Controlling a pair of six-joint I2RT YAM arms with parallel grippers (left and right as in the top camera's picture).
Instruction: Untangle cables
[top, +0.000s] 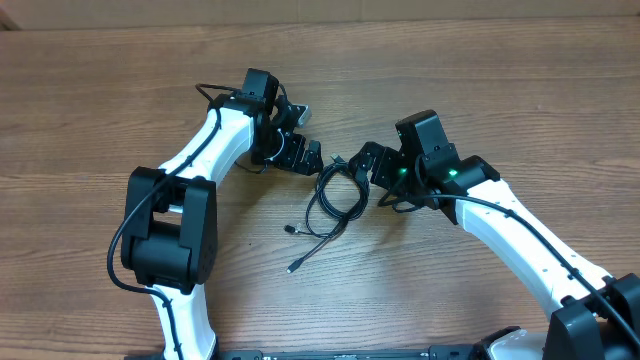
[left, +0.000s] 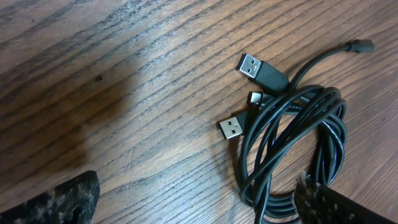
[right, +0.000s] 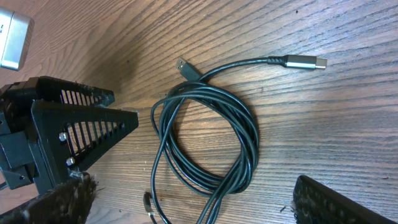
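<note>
The cables (top: 335, 197) lie as one loose black coil on the wooden table, between my two grippers. Two loose ends trail toward the front (top: 292, 267). My left gripper (top: 305, 160) stands open just left of the coil, and my right gripper (top: 358, 166) stands open just right of it. In the left wrist view the coil (left: 298, 137) lies to the right with two USB plugs (left: 255, 67) beside it; the left gripper (left: 199, 210) holds nothing, and its right finger (left: 342, 205) sits over the coil's edge. In the right wrist view the coil (right: 205, 137) runs down between the wide fingers of the right gripper (right: 199, 208), untouched.
A silver-tipped plug (right: 305, 62) points away to the right on bare wood. The left gripper's black ribbed finger (right: 74, 124) stands close to the coil's left side. Both white arms reach in from the table's front edge (top: 350, 352).
</note>
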